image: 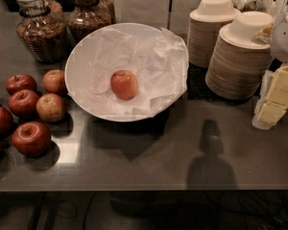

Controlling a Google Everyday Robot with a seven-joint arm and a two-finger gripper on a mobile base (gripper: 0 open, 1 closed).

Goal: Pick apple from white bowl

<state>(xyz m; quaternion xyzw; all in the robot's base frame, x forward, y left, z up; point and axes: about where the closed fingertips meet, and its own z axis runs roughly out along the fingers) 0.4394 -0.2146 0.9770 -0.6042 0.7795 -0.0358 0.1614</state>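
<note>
Jaws: cannot tell. Cream gripper [274,99] hangs right, beside stacked cream bowls [237,63]; round orange-red apple [124,84] sits in wide, paper-lined white bowl [77,68].

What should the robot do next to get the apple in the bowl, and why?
Probably swing the gripper left until it is above the white bowl. Right now the gripper is at the right edge of the table, beside the stacked bowls, far from the apple. The apple lies alone on the paper in the middle of the bowl, so it is open from above.
</note>
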